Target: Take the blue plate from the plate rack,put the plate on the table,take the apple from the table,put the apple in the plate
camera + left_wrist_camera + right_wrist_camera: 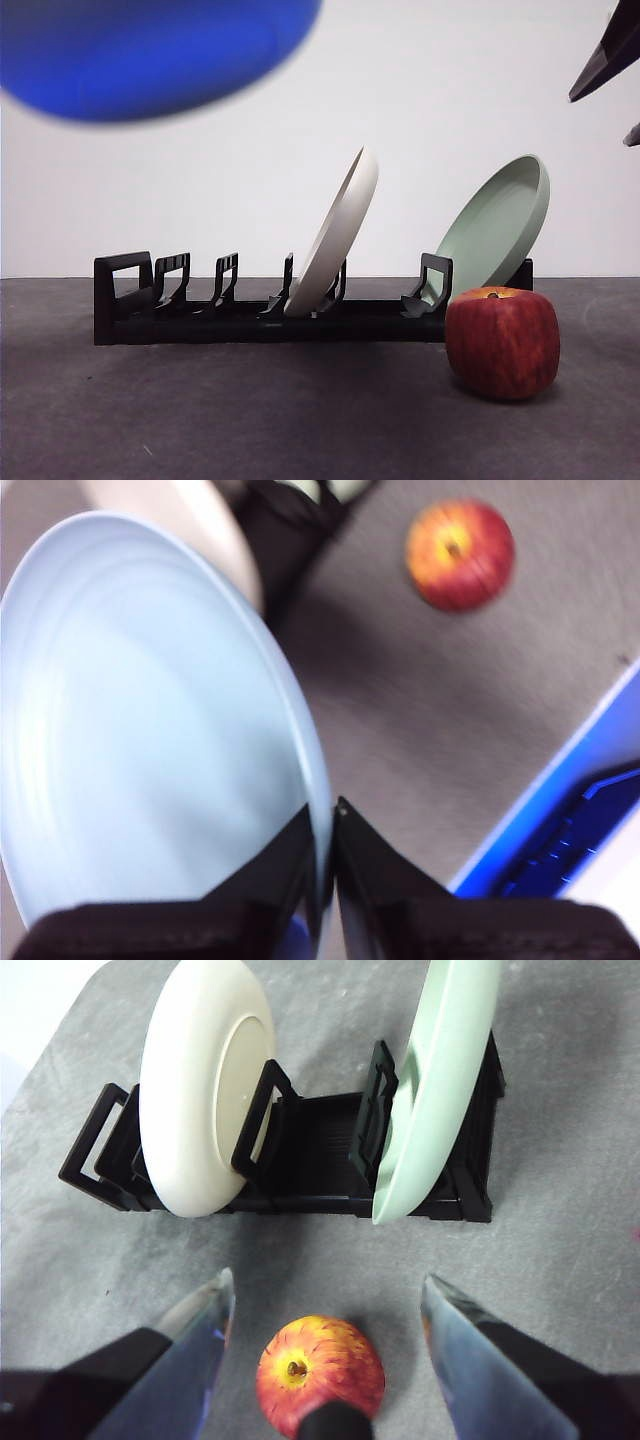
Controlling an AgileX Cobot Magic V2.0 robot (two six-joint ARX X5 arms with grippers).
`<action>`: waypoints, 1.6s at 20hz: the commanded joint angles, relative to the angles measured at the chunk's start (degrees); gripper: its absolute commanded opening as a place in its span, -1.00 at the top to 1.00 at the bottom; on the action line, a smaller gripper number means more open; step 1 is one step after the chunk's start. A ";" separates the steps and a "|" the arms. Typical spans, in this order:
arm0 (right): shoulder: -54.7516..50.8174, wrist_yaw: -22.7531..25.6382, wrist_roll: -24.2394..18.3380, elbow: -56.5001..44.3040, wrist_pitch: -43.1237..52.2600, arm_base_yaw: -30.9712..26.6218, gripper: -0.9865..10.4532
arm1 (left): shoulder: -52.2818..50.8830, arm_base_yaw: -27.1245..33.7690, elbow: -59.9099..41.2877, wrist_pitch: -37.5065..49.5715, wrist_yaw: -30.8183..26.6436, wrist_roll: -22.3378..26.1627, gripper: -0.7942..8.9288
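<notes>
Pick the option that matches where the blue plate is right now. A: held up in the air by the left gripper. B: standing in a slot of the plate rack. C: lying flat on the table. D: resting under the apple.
A: the left gripper is shut on the rim of the blue plate, which the front view shows high above the plate rack, while the apple sits on the table.

The table [250, 420] is a flat, dark grey, slightly speckled matte surface. The plate rack [250, 320], long, low and black, rests directly on it. The apple [502, 343], red with a yellow-orange patch at the stem, sits on the table just beside the rack's pale green plate end.
</notes>
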 commanded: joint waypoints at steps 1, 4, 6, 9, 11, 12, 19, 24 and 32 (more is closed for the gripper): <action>0.00 0.07 -0.46 0.17 0.15 0.04 0.28 | 1.62 0.04 -6.99 7.54 3.10 0.28 0.85; 0.00 0.02 -0.44 0.17 0.04 0.04 0.28 | 4.35 1.64 -12.79 17.92 6.58 5.20 0.85; 0.00 0.02 -0.42 0.17 -0.28 0.04 0.28 | 7.26 3.02 -14.03 21.40 8.35 8.83 0.85; 0.00 0.04 -0.44 0.17 -1.31 0.04 0.28 | 13.16 5.79 -14.05 23.28 9.73 13.51 0.85; 0.00 0.04 -0.44 0.17 -1.51 0.04 0.28 | 16.70 7.69 -14.05 24.96 12.44 15.41 0.85; 0.00 0.04 -0.44 0.17 -1.51 0.04 0.28 | 18.36 8.28 -14.05 25.81 13.31 16.11 0.85; 0.00 -0.39 -0.44 0.17 -2.01 0.07 0.27 | 20.52 9.53 -13.88 26.45 16.26 15.17 -0.11; 0.02 -0.46 -0.50 0.17 -3.76 0.83 0.07 | 17.46 9.46 -10.25 22.99 14.88 13.00 -0.15; 2.58 6.80 -3.58 1.20 -4.35 11.72 -0.13 | -0.22 11.76 7.43 15.26 4.15 14.45 -0.15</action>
